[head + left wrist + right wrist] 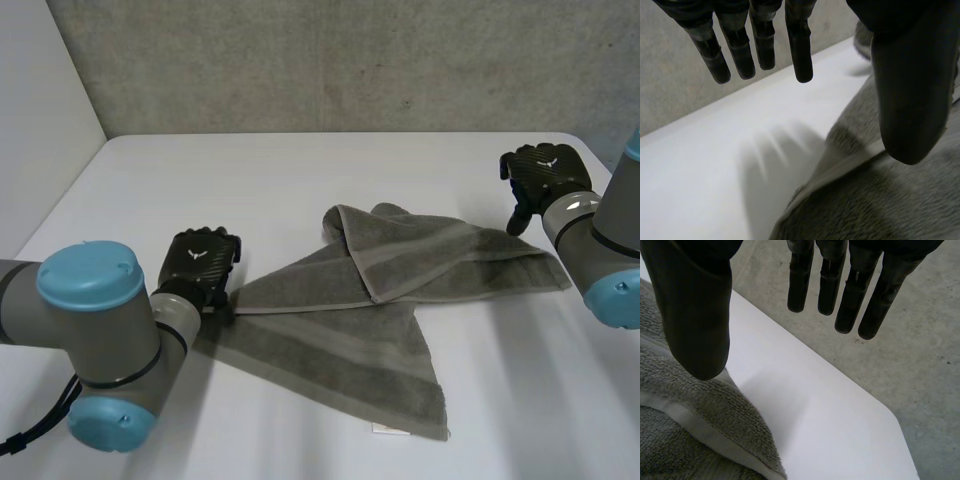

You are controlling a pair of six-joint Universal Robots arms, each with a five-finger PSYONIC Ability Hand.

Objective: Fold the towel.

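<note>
Grey towel point(380, 300) lies partly folded on the table point(200, 180); left hand point(200, 262) and right hand point(540, 175) hover beside it, fingers straight and apart.

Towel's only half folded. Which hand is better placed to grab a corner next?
Probably the left hand: it is open right beside the near left corner of the towel, thumb over the hem. The right hand, also open, sits further back from its end.
</note>
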